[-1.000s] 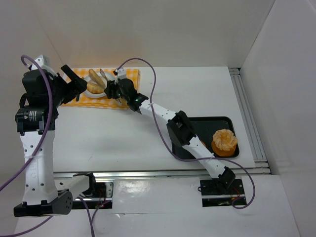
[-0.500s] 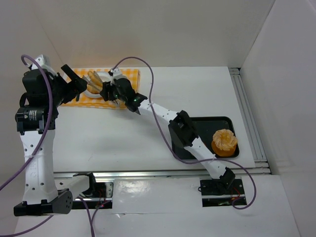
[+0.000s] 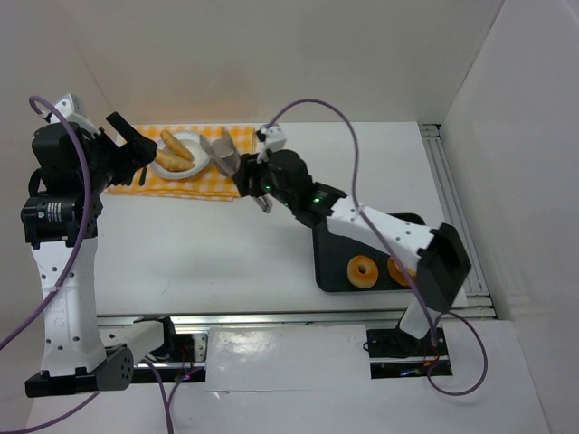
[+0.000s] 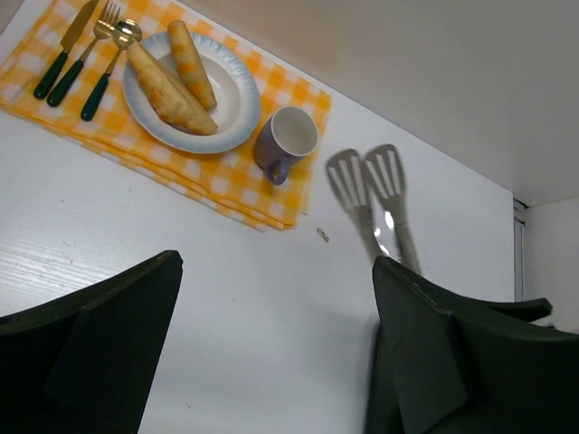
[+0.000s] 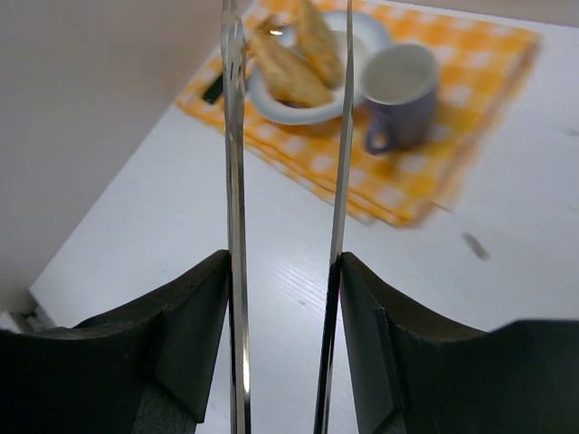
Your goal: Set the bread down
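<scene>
Both rolls of bread (image 4: pixel 172 90) lie side by side on the plate (image 4: pixel 231 99), which sits on the checked cloth (image 4: pixel 226 181) at the far left of the table (image 4: pixel 226 298). Cutlery (image 4: pixel 97 90) lies on the cloth left of the plate, and a mug (image 4: pixel 288 140) stands just right of it.

The right gripper (image 5: pixel 282 262) clamps a pair of tongs (image 4: pixel 387 172). The tong blades stand apart with nothing between them, held off the table just right of the cloth and pointing towards the plate.

The left gripper (image 4: pixel 276 262) hangs above the table near the cloth, its claw spread wide and holding nothing.

A ring doughnut (image 3: pixel 364 269) lies in the black tray (image 3: pixel 335 280) on the right, well apart from the bread.
</scene>
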You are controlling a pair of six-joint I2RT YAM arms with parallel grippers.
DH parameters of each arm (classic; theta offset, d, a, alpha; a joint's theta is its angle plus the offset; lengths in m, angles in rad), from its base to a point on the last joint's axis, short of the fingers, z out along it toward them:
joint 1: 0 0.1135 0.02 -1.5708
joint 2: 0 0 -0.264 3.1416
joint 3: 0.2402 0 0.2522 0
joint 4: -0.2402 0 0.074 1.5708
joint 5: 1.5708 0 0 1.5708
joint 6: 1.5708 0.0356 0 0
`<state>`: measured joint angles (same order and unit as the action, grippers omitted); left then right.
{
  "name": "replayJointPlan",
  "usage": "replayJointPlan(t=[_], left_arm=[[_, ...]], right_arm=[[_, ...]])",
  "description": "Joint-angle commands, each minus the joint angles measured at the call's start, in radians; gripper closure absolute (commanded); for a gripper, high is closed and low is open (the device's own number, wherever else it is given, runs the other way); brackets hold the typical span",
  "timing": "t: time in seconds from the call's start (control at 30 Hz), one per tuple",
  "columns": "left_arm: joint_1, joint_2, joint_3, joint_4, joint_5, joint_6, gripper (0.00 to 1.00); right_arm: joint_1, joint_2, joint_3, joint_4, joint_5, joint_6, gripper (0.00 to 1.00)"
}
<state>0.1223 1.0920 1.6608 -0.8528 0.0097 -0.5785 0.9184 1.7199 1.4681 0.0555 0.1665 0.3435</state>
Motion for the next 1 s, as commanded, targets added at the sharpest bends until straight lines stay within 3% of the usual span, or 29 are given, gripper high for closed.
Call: replayJointPlan(t=[0.0, 0.27, 0.47, 0.53, 0.7, 0.97], left_arm=[[0.007, -0.018, -0.001, 0.032, 0.042, 0.009, 0.0], [0.016, -0.009, -0.01, 0.051, 0.053, 0.0, 0.0], [0.016, 0.002, -0.064, 0.086, 0.087, -0.009, 0.0], [0.016, 0.011, -0.073, 0.095, 0.098, -0.009, 0.0], [0.016, 0.011, -0.082, 0.095, 0.107, -0.009, 0.0], [0.016, -0.007, -0.091, 0.095, 0.076, 0.0, 0.0]], right_arm=[[-0.056, -0.175, -0.161, -0.12, 0.125, 0.052, 0.42], [-0.113, -0.572, -0.347, -0.67, 0.261, 0.225, 0.44], [-0.133, -0.767, -0.411, -0.937, 0.298, 0.39, 0.44], [-0.133, -0.795, -0.434, -0.922, 0.282, 0.4, 0.44], [-0.113, -0.717, -0.499, -0.67, 0.156, 0.4, 0.45], [-0.047, -0.303, -0.445, -0.291, 0.307, 0.499, 0.45]])
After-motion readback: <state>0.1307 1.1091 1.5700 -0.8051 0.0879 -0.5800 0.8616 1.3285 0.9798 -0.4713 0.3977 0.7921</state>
